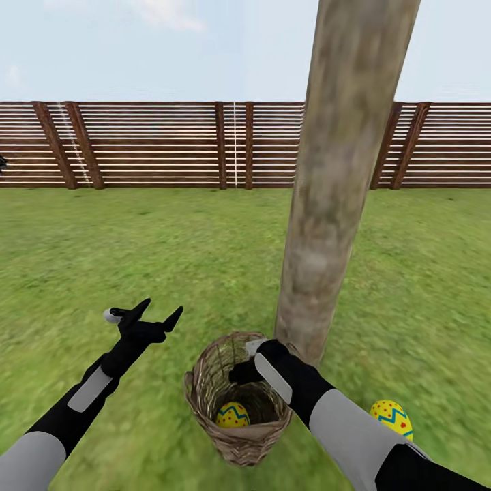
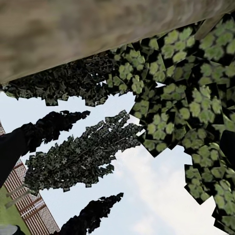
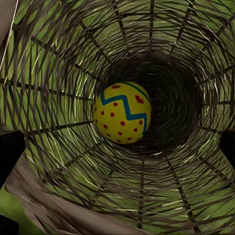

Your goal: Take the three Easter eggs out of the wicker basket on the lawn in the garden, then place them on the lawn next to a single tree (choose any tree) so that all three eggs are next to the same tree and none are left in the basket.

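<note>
Nearest, at about 5 o'clock in the head view, one Easter egg [image 1: 392, 417] lies on the lawn [image 1: 136, 259], partly hidden behind the right forearm and close to the foot of the tree [image 1: 334, 177]. Just beside it toward 6 o'clock stands the wicker basket [image 1: 239, 436], upright on the grass and touching or nearly touching the trunk's base. A second egg [image 1: 232, 414] lies at the bottom of the basket; in the right wrist view this egg [image 3: 122, 112] sits at the end of the woven tunnel, yellow with a blue zigzag band, red dots and a red heart. A third egg cannot be made out.

The right hand [image 1: 247, 365] is at the basket's rim, reaching into its mouth. How far its fingers are parted I cannot tell; the dark finger edges [image 3: 10, 156] at the sides of the wrist view stand well apart from the egg and touch nothing that shows.

At 8 o'clock the left hand [image 1: 158, 312] hovers over bare grass, pointing upward, its two fingers spread wide and holding nothing. Its wrist camera looks up past the pale trunk [image 2: 88, 34] into the leafy crown [image 2: 196, 98] and sky.

Farthest off, across 10 to 2 o'clock, a brown slatted fence [image 1: 150, 143] closes the garden.
</note>
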